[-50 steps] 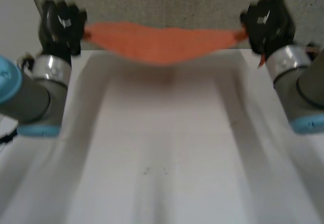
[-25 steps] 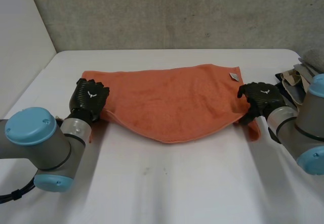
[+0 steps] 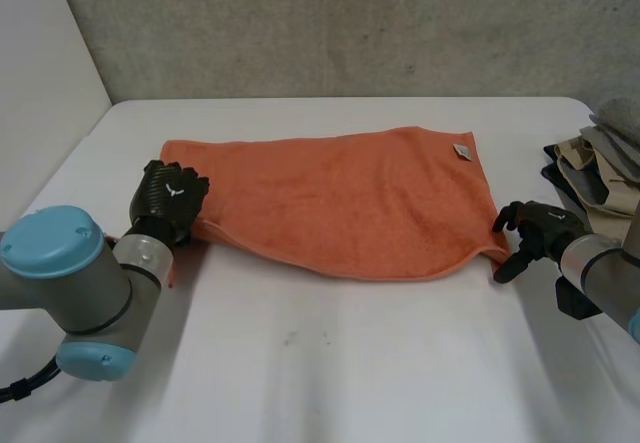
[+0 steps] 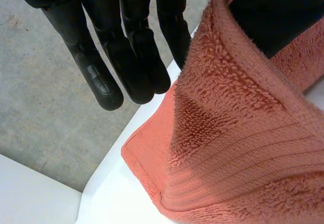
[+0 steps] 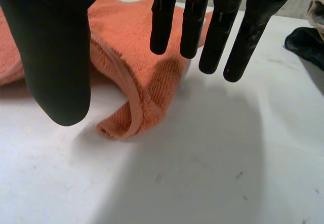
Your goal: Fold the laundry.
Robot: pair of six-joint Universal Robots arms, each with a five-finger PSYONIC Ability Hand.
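Towel: the orange towel is laid flat across the middle of the white table, with its label at the far right corner. The near edge sags in a curve, so the cloth is judged not yet squared for a fold.
Left hand: the left hand is set at the near left corner. Its fingers are held straight and clear of the cloth, which is draped up against the thumb rather than grasped.
Right hand: the right hand is held just beside the near right corner. Its fingers and thumb are spread apart with nothing grasped, and the curled corner lies on the table beneath them.
Reason for placement: both hands are stationed at the near corners, judged the natural hold for spreading the towel before it is folded.
Other laundry: a pile of clothes is kept at the table's right edge, apart from the towel.
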